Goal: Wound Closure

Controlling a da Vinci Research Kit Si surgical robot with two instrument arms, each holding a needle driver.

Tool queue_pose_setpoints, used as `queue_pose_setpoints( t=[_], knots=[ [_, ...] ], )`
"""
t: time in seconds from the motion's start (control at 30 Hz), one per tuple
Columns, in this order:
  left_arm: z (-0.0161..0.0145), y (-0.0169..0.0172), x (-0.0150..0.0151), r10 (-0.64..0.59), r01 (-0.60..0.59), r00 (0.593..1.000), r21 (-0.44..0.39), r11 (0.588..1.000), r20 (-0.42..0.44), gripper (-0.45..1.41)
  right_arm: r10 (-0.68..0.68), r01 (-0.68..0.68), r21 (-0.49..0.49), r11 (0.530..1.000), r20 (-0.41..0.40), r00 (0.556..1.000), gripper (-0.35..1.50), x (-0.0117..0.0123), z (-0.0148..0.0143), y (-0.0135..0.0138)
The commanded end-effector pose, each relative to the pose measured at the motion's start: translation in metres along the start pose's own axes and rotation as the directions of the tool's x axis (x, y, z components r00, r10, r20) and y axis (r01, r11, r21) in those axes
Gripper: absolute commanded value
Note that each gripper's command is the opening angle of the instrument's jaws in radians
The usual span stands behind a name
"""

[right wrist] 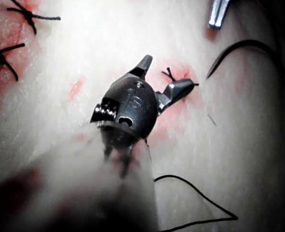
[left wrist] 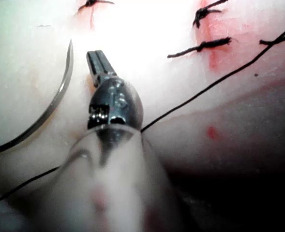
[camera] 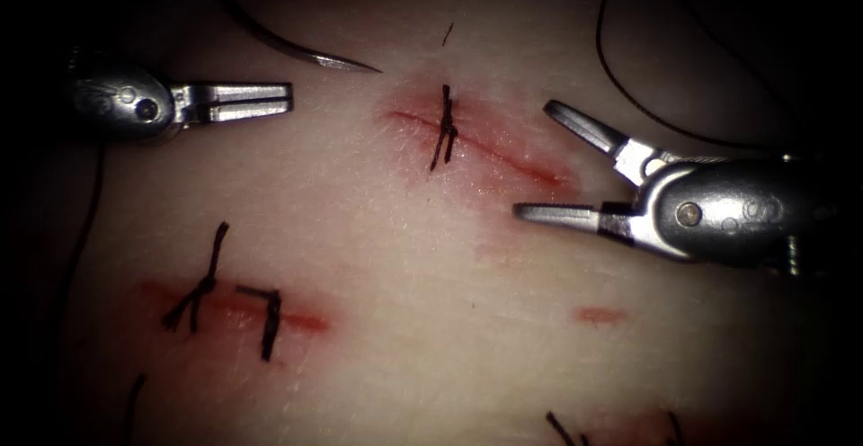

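The curved needle lies loose on the tissue, up and left of the cut, with its tip bare and pointing toward the cut. Neither tool holds it. My left tool hovers just below the needle, jaws shut on nothing. My right tool stands at the cut's right end with jaws spread wide and nothing between them. One knotted stitch crosses the cut's left part. In the left wrist view the needle lies beside the shut left tool. The open right tool is clear of the stitch.
Dark thread loops over the tissue behind the right tool, and another strand runs down the left edge. A second cut at lower left carries two knotted stitches. More thread ends show at the bottom.
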Motion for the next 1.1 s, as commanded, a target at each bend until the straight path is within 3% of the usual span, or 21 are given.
queue_pose_setpoints(
  t=[0.03,0.17,0.2,0.23,0.33,0.6,0.67,0.77,1.1],
  knots=[
    [0.0007,-0.0001,-0.0007,-0.012,0.012,0.999,0.001,1.0,0.03,-0.42,-0.003,0.003,-0.001,1.0,-0.003,1.0,1.41,-0.0001,0.0011,0.0],
    [0.0005,-0.0006,-0.0025,-0.061,0.061,0.992,0.0,0.998,0.113,-0.42,-0.003,0.003,-0.001,1.0,-0.003,1.0,1.4,-0.0001,0.0011,0.0],
    [0.0007,-0.0004,-0.0033,-0.117,0.12,0.982,-0.01,0.993,0.145,-0.01,-0.003,0.003,-0.001,1.0,-0.003,1.0,1.4,-0.0001,0.0011,0.0],
    [0.0007,-0.0004,-0.0033,-0.117,0.12,0.982,-0.01,0.993,0.145,-0.01,-0.003,0.003,-0.001,1.0,-0.003,1.0,1.4,-0.0001,0.0011,0.0],
    [0.0014,0.0005,-0.0045,-0.2,0.209,0.965,-0.036,0.977,0.169,0.72,-0.005,0.005,-0.002,1.0,-0.002,1.0,1.38,-0.0002,0.0011,-0.0002],
    [0.0013,0.0019,-0.005,-0.243,0.256,0.946,-0.033,0.966,0.214,0.69,-0.007,0.007,-0.005,1.0,-0.004,1.0,1.36,-0.0003,0.0011,-0.0004],
    [0.0008,0.0019,-0.0047,-0.253,0.267,0.943,-0.035,0.963,0.216,0.74,-0.009,0.009,-0.005,1.0,-0.005,1.0,1.35,-0.0004,0.0011,-0.0005],
    [-0.0005,0.0016,-0.0041,-0.26,0.276,0.941,-0.045,0.96,0.218,0.59,-0.011,0.011,-0.001,1.0,-0.001,1.0,1.33,-0.0006,0.0012,-0.0006],
    [-0.003,0.0018,-0.0027,-0.282,0.303,0.93,-0.057,0.951,0.235,0.57,-0.011,0.011,0.001,1.0,0.001,1.0,1.33,-0.0006,0.0011,-0.0006]
  ],
)
